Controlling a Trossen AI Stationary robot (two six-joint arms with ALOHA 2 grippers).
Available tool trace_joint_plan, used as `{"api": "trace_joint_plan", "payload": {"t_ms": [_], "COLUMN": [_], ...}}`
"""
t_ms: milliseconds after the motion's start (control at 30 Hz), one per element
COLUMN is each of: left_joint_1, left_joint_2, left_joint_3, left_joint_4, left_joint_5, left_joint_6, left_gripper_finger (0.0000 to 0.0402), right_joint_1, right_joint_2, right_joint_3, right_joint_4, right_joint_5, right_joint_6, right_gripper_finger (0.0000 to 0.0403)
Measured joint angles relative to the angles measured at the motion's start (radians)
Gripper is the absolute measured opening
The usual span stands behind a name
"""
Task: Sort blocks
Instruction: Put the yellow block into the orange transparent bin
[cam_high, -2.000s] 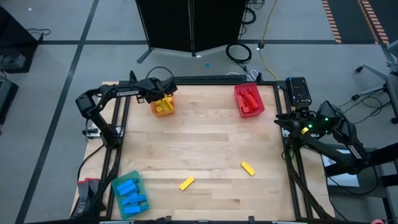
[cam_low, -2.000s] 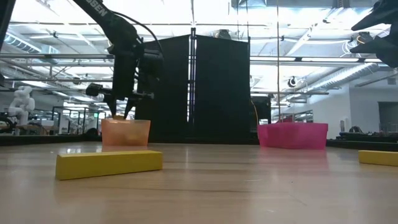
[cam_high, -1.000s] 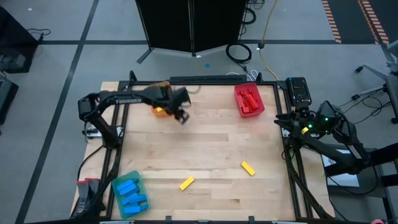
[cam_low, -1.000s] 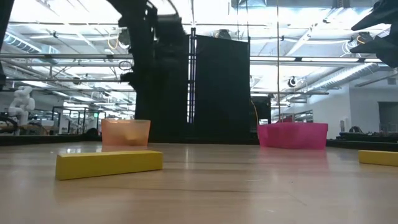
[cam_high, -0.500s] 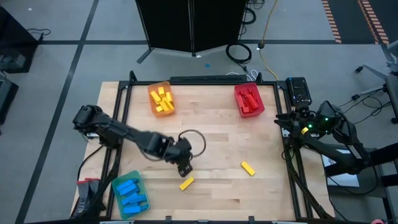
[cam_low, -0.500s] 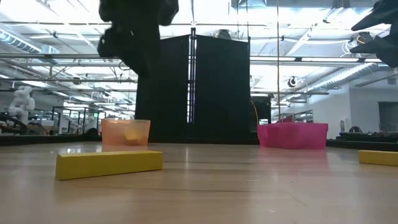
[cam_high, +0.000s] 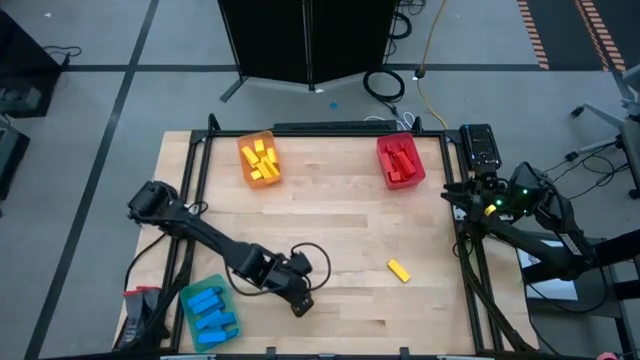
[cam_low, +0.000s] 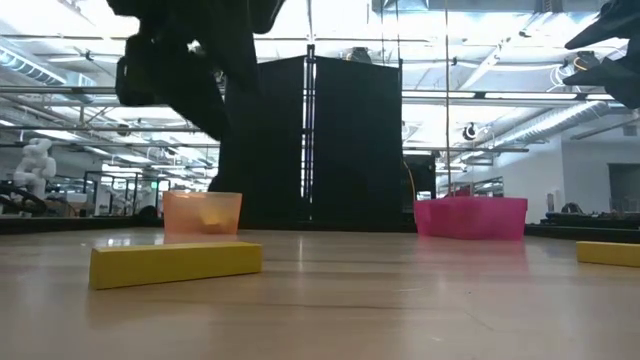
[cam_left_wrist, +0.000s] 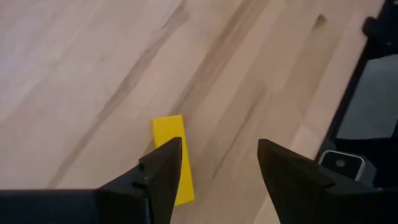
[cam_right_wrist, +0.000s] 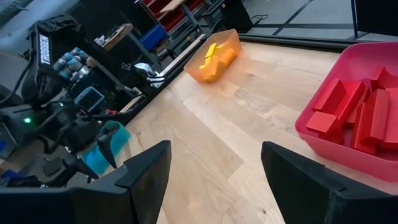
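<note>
Poised over a loose yellow block (cam_left_wrist: 172, 155) near the table's front edge: the left gripper (cam_high: 300, 302), jaws spread and empty, one finger (cam_left_wrist: 163, 167) overlapping the block's side in the left wrist view. Hidden beneath the arm from overhead, that block; plain in the low view as a long yellow brick (cam_low: 176, 264) lying flat on the wood. A second yellow block (cam_high: 399, 270) right of centre, well apart. Already sorted: yellow pieces in the orange tray (cam_high: 244, 168) at far left, red in the red tray (cam_high: 384, 171) at far right, blue in the green tray (cam_high: 187, 306) at near left. Parked off the table's right edge, the right gripper (cam_right_wrist: 217, 171), fingers wide apart, nothing between them.

Best practice here, by the look of it: shift sideways to centre the block between the fingers, align the jaws across its narrow width, then descend straight and close. Risk otherwise: a fingertip landing on top and skidding the block away.
</note>
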Motion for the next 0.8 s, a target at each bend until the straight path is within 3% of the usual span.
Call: {"api": "trace_joint_plan", "payload": {"t_ms": [800], "left_joint_1": [-0.016], "left_joint_2": [0.181], "left_joint_3": [0.001], "left_joint_4": [0.013], "left_joint_5": [0.011], "left_joint_6": [-0.086], "left_gripper_finger": [0.0217], "right_joint_1": [0.0], "right_joint_2": [0.0], "right_joint_3": [0.0], "right_joint_4": [-0.045], "right_joint_5": [-0.002], "right_joint_6": [-0.027], "right_gripper_finger": [0.0249]}}
